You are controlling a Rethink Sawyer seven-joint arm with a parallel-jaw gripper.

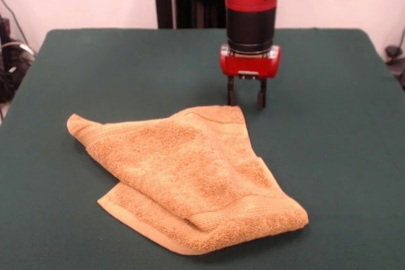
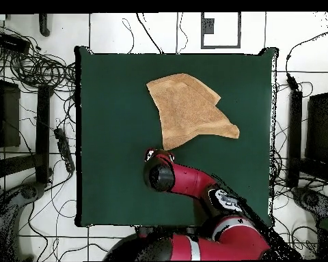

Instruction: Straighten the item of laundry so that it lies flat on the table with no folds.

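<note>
The orange-tan towel (image 1: 190, 175) lies on the dark green table (image 1: 114, 67), folded over itself with one layer on top of another and a thick fold at its near right corner. It also shows in the overhead view (image 2: 187, 109). My gripper (image 1: 247, 98) hangs just behind the towel's far corner, its two black fingers (image 1: 232, 96) apart and empty, tips close above the table. In the overhead view the arm's wrist (image 2: 158, 174) covers the gripper, right beside the towel's corner nearest the robot.
The red and black arm (image 2: 194, 184) reaches in from the robot's base. Cables and dark equipment (image 2: 30, 75) lie on the floor around the table. Bare green surface lies all round the towel.
</note>
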